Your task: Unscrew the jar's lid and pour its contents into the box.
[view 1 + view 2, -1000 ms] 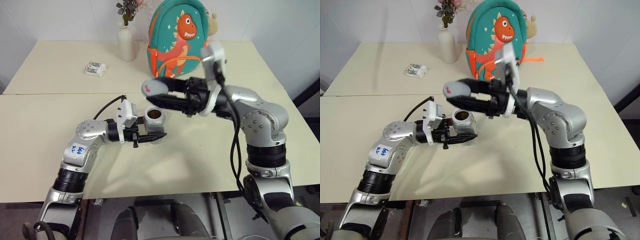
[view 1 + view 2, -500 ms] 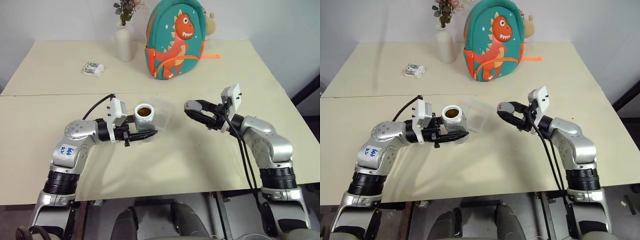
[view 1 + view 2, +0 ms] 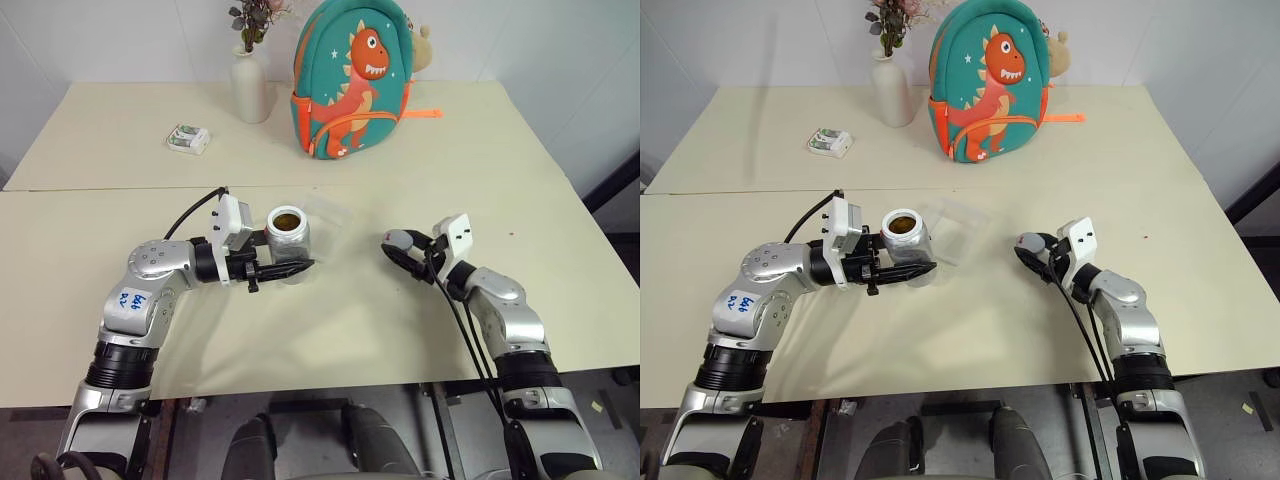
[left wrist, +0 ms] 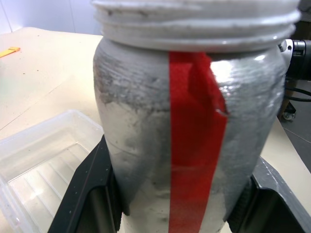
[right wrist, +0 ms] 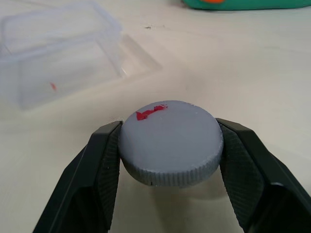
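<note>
Jar base behind left hand's fingers, box partly cropped.

Both arms are built of rounded silver-grey metal segments joined by black ribbed collars — a white sticker with blue handwriting marks the left one. White camera blocks sit on each wrist, trailing black cables — the fingers are matte black.

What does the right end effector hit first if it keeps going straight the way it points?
Most likely the box. The right end effector, shut on the lid, points across bare table toward the clear tray's near wall. The jar sits just beside that line, and depth is hard to judge.
</note>
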`<state>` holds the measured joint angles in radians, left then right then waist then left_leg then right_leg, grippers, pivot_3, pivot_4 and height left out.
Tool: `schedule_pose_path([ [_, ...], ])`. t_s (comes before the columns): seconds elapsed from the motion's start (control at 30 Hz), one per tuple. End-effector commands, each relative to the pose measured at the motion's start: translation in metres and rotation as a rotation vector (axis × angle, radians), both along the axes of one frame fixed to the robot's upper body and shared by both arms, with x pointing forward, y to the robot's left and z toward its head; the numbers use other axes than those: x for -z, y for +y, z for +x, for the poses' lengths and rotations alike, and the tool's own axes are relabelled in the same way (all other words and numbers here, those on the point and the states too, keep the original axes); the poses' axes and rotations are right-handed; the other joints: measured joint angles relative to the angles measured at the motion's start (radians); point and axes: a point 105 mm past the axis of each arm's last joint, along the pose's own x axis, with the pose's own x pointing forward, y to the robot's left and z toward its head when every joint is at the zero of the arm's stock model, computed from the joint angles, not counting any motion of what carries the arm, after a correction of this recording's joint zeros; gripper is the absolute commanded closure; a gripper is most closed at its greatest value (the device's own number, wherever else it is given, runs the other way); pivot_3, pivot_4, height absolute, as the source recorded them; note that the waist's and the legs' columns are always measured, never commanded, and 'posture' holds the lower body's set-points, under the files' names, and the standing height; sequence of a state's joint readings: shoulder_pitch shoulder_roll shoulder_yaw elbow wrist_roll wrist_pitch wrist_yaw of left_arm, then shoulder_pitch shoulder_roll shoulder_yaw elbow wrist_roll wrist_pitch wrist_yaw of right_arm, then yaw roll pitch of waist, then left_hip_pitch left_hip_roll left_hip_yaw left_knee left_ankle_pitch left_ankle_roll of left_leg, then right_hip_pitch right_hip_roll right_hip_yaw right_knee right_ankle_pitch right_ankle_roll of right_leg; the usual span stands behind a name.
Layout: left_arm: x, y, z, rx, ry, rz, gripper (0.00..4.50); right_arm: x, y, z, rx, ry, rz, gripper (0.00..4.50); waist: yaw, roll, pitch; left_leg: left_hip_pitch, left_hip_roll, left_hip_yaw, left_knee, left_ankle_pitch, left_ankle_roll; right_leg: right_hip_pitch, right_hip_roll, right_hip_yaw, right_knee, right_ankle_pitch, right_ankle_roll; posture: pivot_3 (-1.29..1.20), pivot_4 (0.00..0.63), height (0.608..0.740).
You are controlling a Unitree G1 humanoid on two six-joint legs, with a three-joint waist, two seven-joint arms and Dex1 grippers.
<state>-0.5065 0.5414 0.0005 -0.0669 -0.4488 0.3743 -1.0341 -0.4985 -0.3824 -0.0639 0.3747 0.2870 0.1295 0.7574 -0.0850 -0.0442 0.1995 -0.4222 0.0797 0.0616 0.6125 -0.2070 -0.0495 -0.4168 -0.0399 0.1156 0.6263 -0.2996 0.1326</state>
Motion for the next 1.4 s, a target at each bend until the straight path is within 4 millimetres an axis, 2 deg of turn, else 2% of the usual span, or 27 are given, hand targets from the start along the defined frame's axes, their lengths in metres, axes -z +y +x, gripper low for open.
schedule_pose_path([
  [0.03, -0.016, -0.001, -0.004, 0.014, -0.058, -0.031, 2.36, -0.009, -0.004, 0.000, -0.017, -0.031, -0.022, 1.02, 0.001, 0.000, 0.000, 0.000, 0.000, 0.000, 0.000, 0.000, 0.000, 0.000, 0.000, 0.000, 0.000, 0.000, 0.000, 0.00, 0.150, 0.740],
  [0.13, -0.016, -0.001, -0.004, 0.012, -0.059, -0.032, 2.36, -0.012, -0.005, -0.001, -0.028, -0.036, -0.032, 0.02, 0.001, 0.000, 0.000, 0.000, 0.000, 0.000, 0.000, 0.000, 0.000, 0.000, 0.000, 0.000, 0.000, 0.000, 0.000, 0.00, 0.150, 0.740],
  [0.23, -0.017, -0.001, -0.004, 0.012, -0.059, -0.032, 2.36, -0.024, -0.008, -0.003, -0.046, -0.066, -0.037, 0.02, 0.001, 0.000, 0.000, 0.000, 0.000, 0.000, 0.000, 0.000, 0.000, 0.000, 0.000, 0.000, 0.000, 0.000, 0.000, 0.00, 0.150, 0.740],
  [0.37, -0.018, 0.002, -0.004, 0.009, -0.057, -0.031, 2.36, -0.053, -0.004, -0.012, -0.125, -0.132, -0.037, 0.02, 0.001, 0.000, 0.000, 0.000, 0.000, 0.000, 0.000, 0.000, 0.000, 0.000, 0.000, 0.000, 0.000, 0.000, 0.000, 0.00, 0.150, 0.740],
  [0.47, -0.025, 0.010, -0.001, -0.014, -0.072, -0.043, 2.36, -0.089, 0.009, -0.033, -0.298, -0.191, -0.051, 0.02, 0.000, 0.001, 0.000, 0.000, 0.000, 0.000, 0.000, 0.000, 0.000, 0.000, 0.000, 0.000, 0.001, 0.000, 0.000, 0.00, 0.150, 0.740],
  [0.53, -0.028, 0.015, 0.000, -0.023, -0.079, -0.040, 2.36, -0.104, 0.017, -0.046, -0.397, -0.210, -0.092, 0.02, 0.001, 0.001, 0.001, 0.000, 0.000, 0.000, 0.000, 0.000, 0.000, 0.000, 0.000, 0.000, 0.001, 0.000, 0.000, 0.00, 0.150, 0.740],
  [0.73, -0.032, 0.032, 0.010, -0.082, -0.088, 0.012, 2.36, -0.134, 0.034, -0.065, -0.590, -0.235, -0.204, 0.02, 0.002, 0.001, 0.001, 0.001, 0.000, 0.000, 0.001, 0.000, 0.000, 0.000, 0.000, 0.000, 0.001, 0.000, 0.000, 0.00, 0.150, 0.740],
  [0.9, -0.035, 0.044, 0.027, -0.202, -0.128, 0.108, 2.36, -0.155, 0.040, -0.067, -0.611, -0.263, -0.178, 0.02, 0.003, 0.001, 0.001, 0.000, 0.000, 0.000, 0.000, 0.000, -0.001, 0.000, 0.000, 0.000, 0.000, 0.000, -0.001, 0.00, 0.150, 0.740],
  [1.0, -0.043, 0.046, 0.039, -0.277, -0.159, 0.110, 2.36, -0.154, 0.041, -0.064, -0.593, -0.262, -0.167, 0.02, 0.005, 0.001, 0.001, 0.000, 0.000, 0.000, 0.000, 0.000, -0.001, 0.000, 0.000, 0.000, 0.000, 0.000, -0.001, 0.00, 0.150, 0.740],
  [1.13, -0.054, 0.035, 0.051, -0.346, -0.230, 0.142, 2.36, -0.142, 0.044, -0.063, -0.578, -0.235, -0.158, 0.02, 0.009, 0.001, 0.001, -0.001, 0.000, 0.000, 0.000, 0.000, -0.001, 0.000, 0.000, -0.001, -0.001, 0.000, -0.001, 0.00, 0.150, 0.740],
  [1.2, -0.059, 0.033, 0.065, -0.429, -0.363, 0.254, 2.36, -0.139, 0.044, -0.063, -0.567, -0.226, -0.146, 0.02, 0.014, 0.001, 0.001, -0.001, 0.000, 0.000, 0.000, 0.000, -0.001, 0.000, 0.000, -0.001, 0.000, 0.000, -0.001, 0.00, 0.150, 0.740],
  [1.27, -0.066, 0.030, 0.079, -0.493, -0.568, 0.407, 2.36, -0.138, 0.043, -0.063, -0.553, -0.221, -0.135, 0.02, 0.023, 0.001, 0.001, -0.001, 0.000, 0.000, 0.000, 0.000, -0.001, -0.001, 0.000, -0.001, 0.000, 0.000, 0.000, 0.00, 0.150, 0.740],
  [1.37, -0.073, 0.025, 0.096, -0.564, -0.761, 0.506, 2.36, -0.136, 0.041, -0.063, -0.530, -0.217, -0.119, 0.02, 0.027, 0.001, 0.001, 0.000, 0.000, 0.000, 0.001, 0.000, -0.001, -0.001, 0.000, 0.000, 0.000, 0.000, 0.000, 0.00, 0.150, 0.740],
  [1.4, -0.079, 0.020, 0.100, -0.588, -0.888, 0.556, 2.36, -0.136, 0.040, -0.062, -0.520, -0.216, -0.109, 0.02, 0.028, 0.001, 0.001, -0.001, 0.000, 0.001, 0.001, 0.000, -0.001, -0.001, 0.000, 0.000, 0.000, 0.000, 0.000, 0.00, 0.150, 0.740],
])
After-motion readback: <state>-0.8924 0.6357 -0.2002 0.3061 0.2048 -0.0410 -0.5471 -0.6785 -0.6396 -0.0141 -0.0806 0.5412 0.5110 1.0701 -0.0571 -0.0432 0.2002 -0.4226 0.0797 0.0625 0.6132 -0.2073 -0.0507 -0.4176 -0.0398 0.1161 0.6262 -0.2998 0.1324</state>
